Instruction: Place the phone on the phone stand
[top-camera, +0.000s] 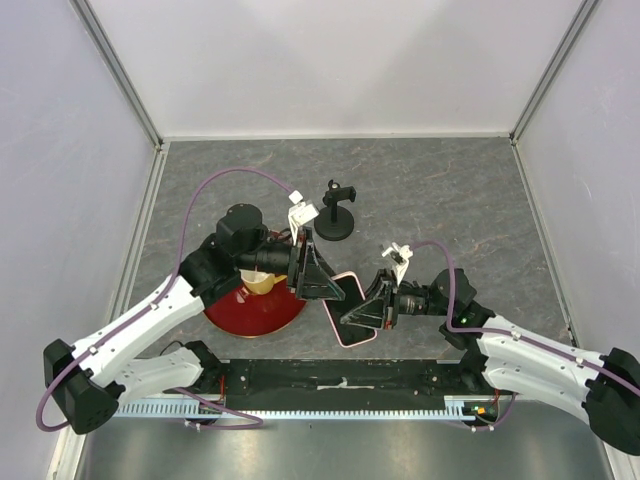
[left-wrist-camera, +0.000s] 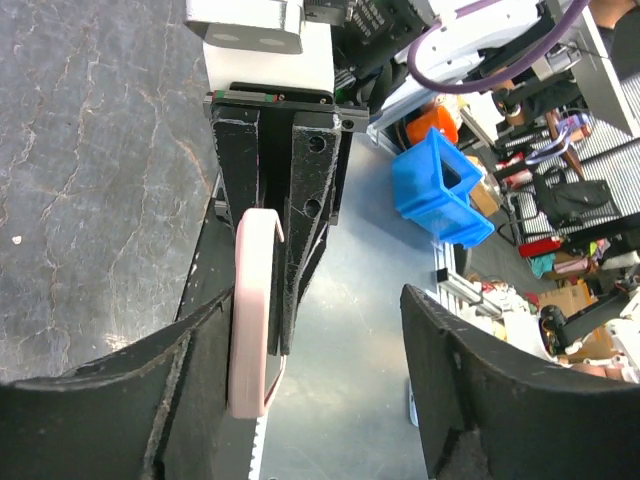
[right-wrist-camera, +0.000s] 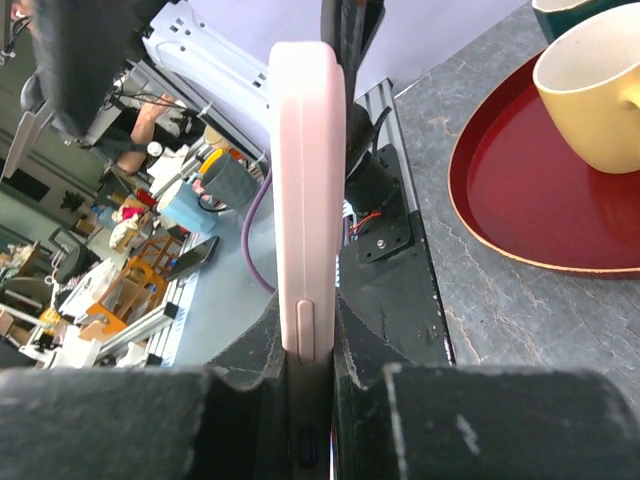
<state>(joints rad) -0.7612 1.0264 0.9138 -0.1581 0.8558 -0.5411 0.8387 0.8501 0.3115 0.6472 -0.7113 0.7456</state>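
Observation:
The phone (top-camera: 352, 318), black screen in a pink case, hangs edge-up above the table's near edge between both grippers. My right gripper (top-camera: 358, 312) is shut on it; in the right wrist view the pink rim (right-wrist-camera: 305, 200) sits clamped between both fingers. My left gripper (top-camera: 335, 287) stands open around the phone's other end. In the left wrist view the phone (left-wrist-camera: 250, 320) rests against the left finger (left-wrist-camera: 120, 400), while the other finger (left-wrist-camera: 480, 380) stands well apart. The phone stand (top-camera: 336, 215), black with a round base and a clamp head, is upright behind them.
A red round tray (top-camera: 255, 310) lies under the left arm with a yellow mug (right-wrist-camera: 595, 90) on it. A dark teal cup (right-wrist-camera: 565, 8) shows beside the mug. White walls enclose the grey table on three sides. A black rail (top-camera: 340, 378) runs along the near edge.

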